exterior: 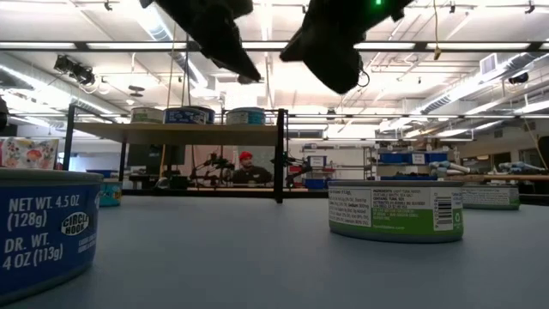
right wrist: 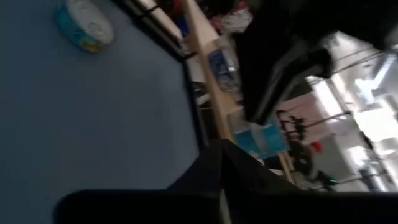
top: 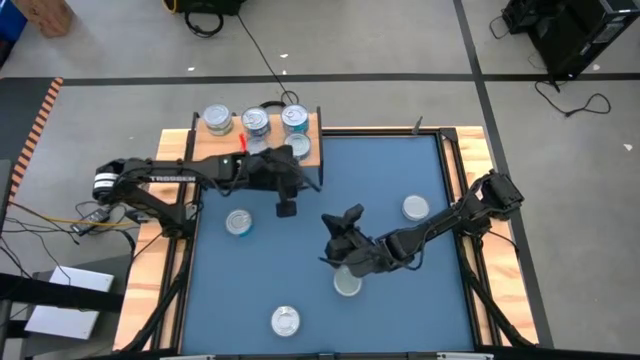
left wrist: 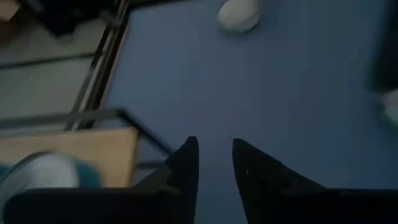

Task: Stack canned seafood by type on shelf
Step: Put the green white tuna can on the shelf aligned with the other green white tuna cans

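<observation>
The shelf [top: 232,140], a light wooden board on black legs, stands at the table's far left and carries several tins [top: 256,122]. More tins lie loose on the blue tabletop: one near the left [top: 238,222], one at the right [top: 416,208], one at the near edge [top: 286,321], and one partly under the right arm [top: 347,282]. My left gripper [left wrist: 214,152] hovers just in front of the shelf, its fingers slightly apart and nothing between them. My right gripper [right wrist: 221,152] hovers over the table's middle, shut and empty, pointing toward the shelf.
Black rails [top: 465,170] frame the blue tabletop [top: 380,170]. In the low view a blue-labelled tin [exterior: 43,232] stands close at the left and a green-labelled one [exterior: 395,210] at the right. A person [exterior: 247,170] sits in the room behind the shelf.
</observation>
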